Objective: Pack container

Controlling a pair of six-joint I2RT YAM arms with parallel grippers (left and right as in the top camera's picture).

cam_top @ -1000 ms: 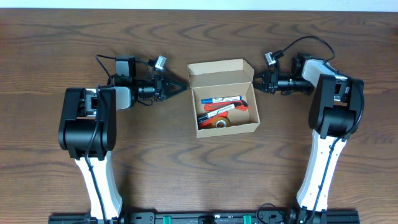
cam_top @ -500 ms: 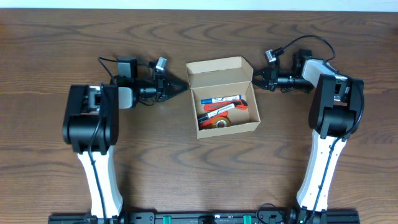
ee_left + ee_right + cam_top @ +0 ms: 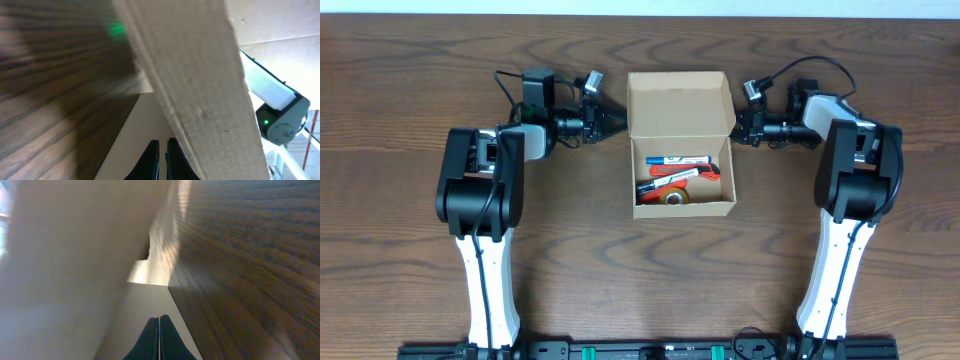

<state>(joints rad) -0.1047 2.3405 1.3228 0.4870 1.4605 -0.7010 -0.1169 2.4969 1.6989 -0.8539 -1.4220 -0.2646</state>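
Note:
The container (image 3: 686, 207) is a tan cardboard box in the middle of the table, its flap lid (image 3: 680, 103) raised at the far side. Inside lie a blue marker (image 3: 677, 159), a black-capped marker, a red box cutter and a roll of tape (image 3: 672, 198). My left gripper (image 3: 620, 122) is shut, its tip at the lid's left edge. My right gripper (image 3: 733, 127) is shut at the lid's right edge. In the left wrist view the shut gripper (image 3: 163, 142) lies against the cardboard lid (image 3: 200, 90). In the right wrist view the shut gripper (image 3: 159, 318) points along the cardboard wall (image 3: 75, 255).
Both arms reach in from the near side, their bases at the front edge of the dark wooden table (image 3: 400, 260). Cables loop above each wrist camera. The right arm's white link (image 3: 270, 95) shows beyond the lid in the left wrist view.
My left gripper has moved away from the front edge and to the right, up to the lid's left edge. The lid has swung up and shows more face. The right gripper hardly moved.

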